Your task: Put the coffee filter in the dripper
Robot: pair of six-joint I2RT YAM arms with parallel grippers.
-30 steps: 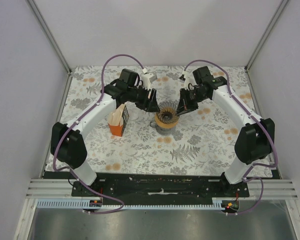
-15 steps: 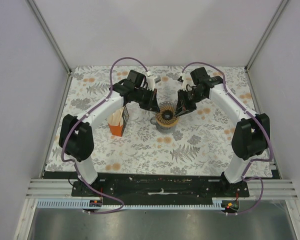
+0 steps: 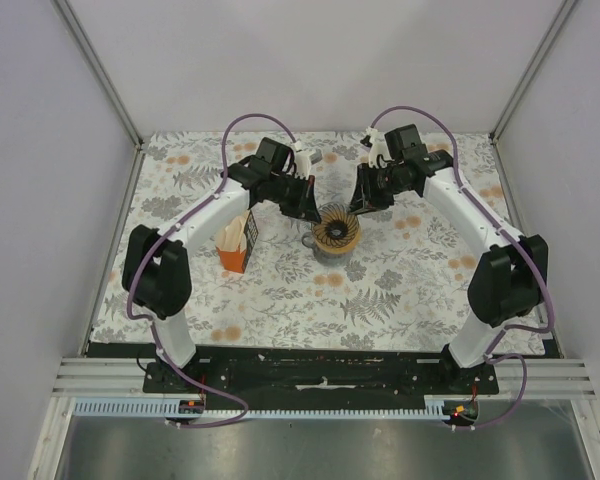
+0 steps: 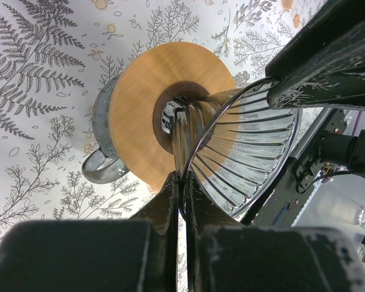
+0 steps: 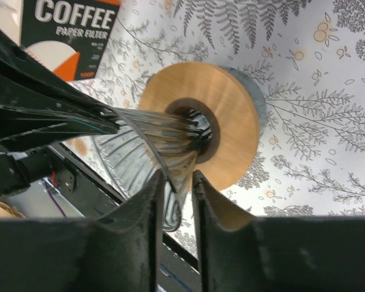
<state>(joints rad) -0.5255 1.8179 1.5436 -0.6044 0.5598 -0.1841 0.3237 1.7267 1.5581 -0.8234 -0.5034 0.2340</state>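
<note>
The dripper (image 3: 336,230), a smoky ribbed cone, sits in a round wooden collar (image 4: 137,103) on top of a glass jug. My left gripper (image 3: 308,210) reaches in from the left and is shut on the dripper's rim (image 4: 249,152); its jaws (image 4: 184,182) pinch the thin edge. My right gripper (image 3: 362,203) is at the opposite side, slightly open, with the rim (image 5: 140,131) between its fingertips (image 5: 177,179) and a gap on one side. Cream coffee filter paper (image 3: 230,232) sticks out of an orange box.
The filter box (image 3: 236,248) stands left of the jug, under the left forearm; its "COFFEE PAPER FILTER" label (image 5: 67,24) shows in the right wrist view. The jug's handle (image 4: 100,170) points toward the near left. White walls surround the floral tablecloth (image 3: 400,280).
The left gripper has closed onto the dripper's rim. The right gripper, shut a second ago, has opened a little and shifted back.
</note>
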